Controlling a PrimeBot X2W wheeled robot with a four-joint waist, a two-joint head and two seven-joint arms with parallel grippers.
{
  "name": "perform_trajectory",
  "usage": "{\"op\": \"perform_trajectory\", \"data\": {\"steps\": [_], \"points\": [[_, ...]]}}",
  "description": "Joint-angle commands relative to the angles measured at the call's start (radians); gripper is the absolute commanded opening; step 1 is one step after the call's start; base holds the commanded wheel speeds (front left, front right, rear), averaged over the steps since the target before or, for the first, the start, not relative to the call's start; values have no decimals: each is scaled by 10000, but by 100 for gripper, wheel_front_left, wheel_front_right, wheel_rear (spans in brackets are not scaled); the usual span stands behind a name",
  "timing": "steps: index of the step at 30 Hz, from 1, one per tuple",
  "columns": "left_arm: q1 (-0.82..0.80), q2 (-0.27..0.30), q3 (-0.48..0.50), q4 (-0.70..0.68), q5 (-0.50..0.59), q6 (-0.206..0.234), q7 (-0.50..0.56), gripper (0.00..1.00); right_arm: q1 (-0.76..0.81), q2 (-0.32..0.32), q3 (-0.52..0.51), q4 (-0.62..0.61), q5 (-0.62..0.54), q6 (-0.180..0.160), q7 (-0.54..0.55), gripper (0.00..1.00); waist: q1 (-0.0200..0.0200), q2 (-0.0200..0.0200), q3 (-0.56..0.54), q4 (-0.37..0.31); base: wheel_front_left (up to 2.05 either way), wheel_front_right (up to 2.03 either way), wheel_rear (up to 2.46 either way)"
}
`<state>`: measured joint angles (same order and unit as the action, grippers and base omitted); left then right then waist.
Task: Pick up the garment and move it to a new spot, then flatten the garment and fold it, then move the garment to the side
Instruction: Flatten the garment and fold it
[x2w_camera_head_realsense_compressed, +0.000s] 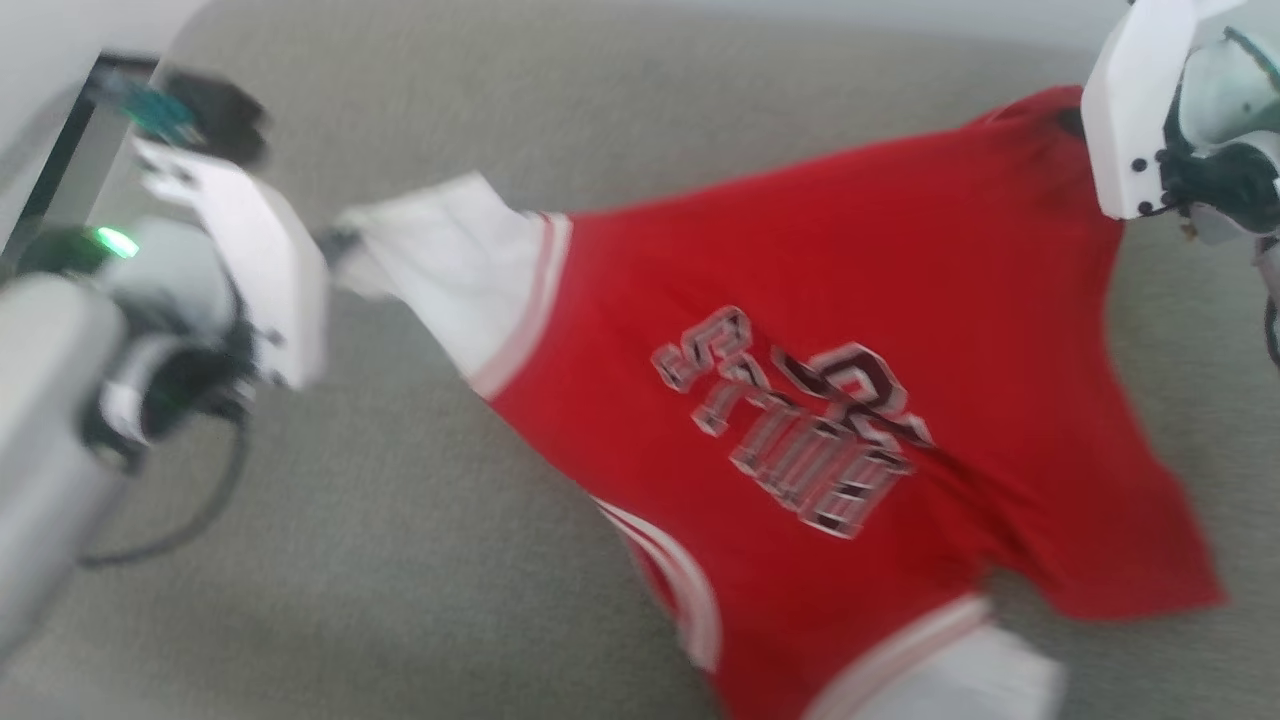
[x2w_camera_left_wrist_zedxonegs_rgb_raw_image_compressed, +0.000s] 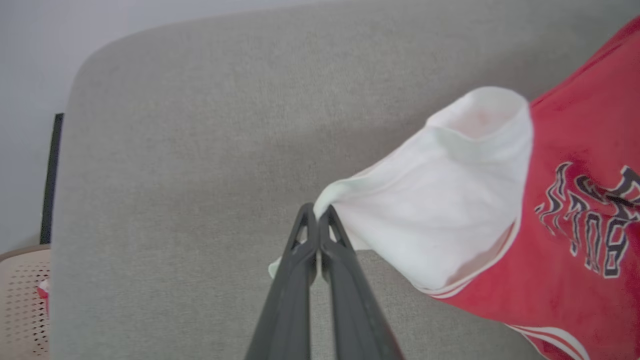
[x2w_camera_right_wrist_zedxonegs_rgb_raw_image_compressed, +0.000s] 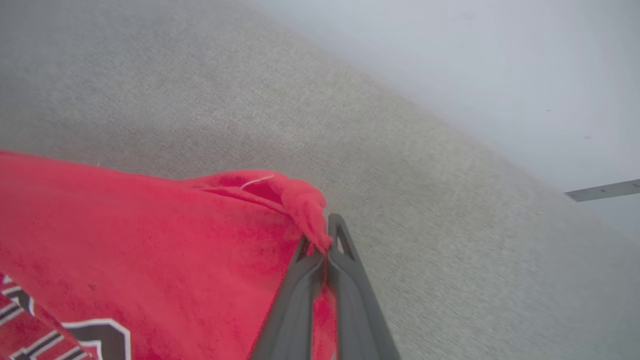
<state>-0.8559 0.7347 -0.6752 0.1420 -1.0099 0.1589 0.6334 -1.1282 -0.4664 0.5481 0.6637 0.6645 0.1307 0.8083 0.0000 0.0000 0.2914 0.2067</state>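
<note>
I count one garment (x2w_camera_head_realsense_compressed: 850, 300) and two claws: my left gripper (x2w_camera_left_wrist_zedxonegs_rgb_raw_image_compressed: 316, 216) and right gripper (x2w_camera_right_wrist_zedxonegs_rgb_raw_image_compressed: 326, 239) each pinch it. It stretches toward four o'clock from the left, seven o'clock from the right.

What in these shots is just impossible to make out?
- Head view: the lettering on the garment is smeared by motion blur, unreadable.
- Head view: the white wrist cover hides where the right tool grips.
- Left wrist view: the right edge cuts off the lettering.
- Left wrist view: the perforated basket is cut by the left edge; the red bit inside is too small to tell.
</note>
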Motion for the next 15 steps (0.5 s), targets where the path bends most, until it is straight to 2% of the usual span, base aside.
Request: {"op": "perform_trajectory", "data": {"steps": [1, 5, 9, 15], "points": [[-318, 240, 126, 67, 57, 116, 209, 0, 139, -118, 36, -240, 104, 1, -94, 0, 0, 0, -730, -611, 0, 0, 0], [-1080, 502, 226, 245, 269, 125, 610, 0, 258, -356, -134, -815, 323, -1, -126, 0, 0, 0, -1280, -991, 0, 0, 0], [-1610, 518, 210, 511, 451, 82, 789, 0, 298, -488, -279, -1186, 342, -1, -122, 0, 0, 0, -1536, -1198, 0, 0, 0], [-2828, -7, 14, 1591, 1159, -225, 335, 0, 74, -275, -900, -1141, -321, -1, -857, 0, 0, 0, -1430, -1492, 0, 0, 0]]}}
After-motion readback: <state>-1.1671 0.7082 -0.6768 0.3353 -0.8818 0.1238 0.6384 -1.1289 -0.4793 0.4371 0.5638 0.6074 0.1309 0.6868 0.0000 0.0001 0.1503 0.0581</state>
